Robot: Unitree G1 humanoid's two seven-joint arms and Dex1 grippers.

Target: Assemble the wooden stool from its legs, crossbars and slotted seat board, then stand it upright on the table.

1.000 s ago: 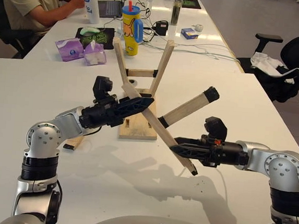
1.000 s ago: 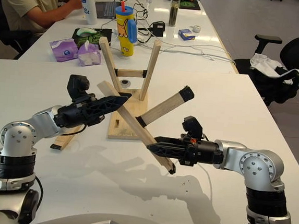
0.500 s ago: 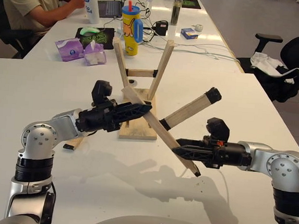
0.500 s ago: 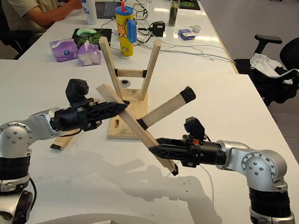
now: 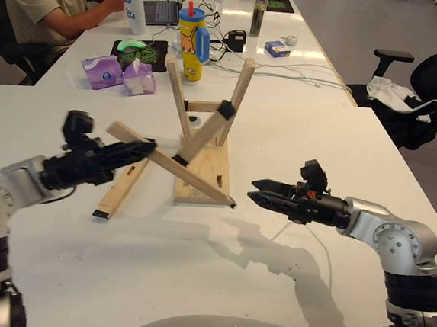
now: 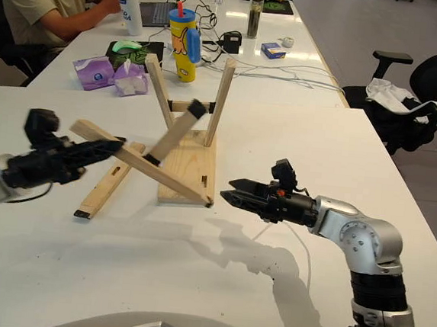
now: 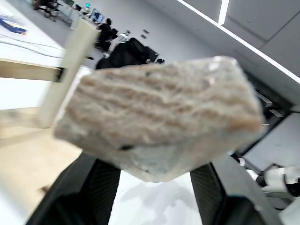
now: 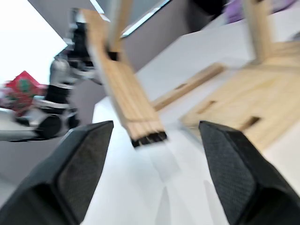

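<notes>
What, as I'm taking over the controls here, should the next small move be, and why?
Probably ease the right tool forward and close it on the low end of the leg frame. That tool is open and empty, just short of that end by the seat board corner, while the left tool alone holds the high end.

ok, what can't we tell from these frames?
- Left wrist view: the held leg, end-on, blocks the lens and hides how the left hand grips it.
- Head views: whether that leg's lower tip touches the seat board; they only overlap.
- Right wrist view: blur makes the board's slot detail unreadable.
</notes>
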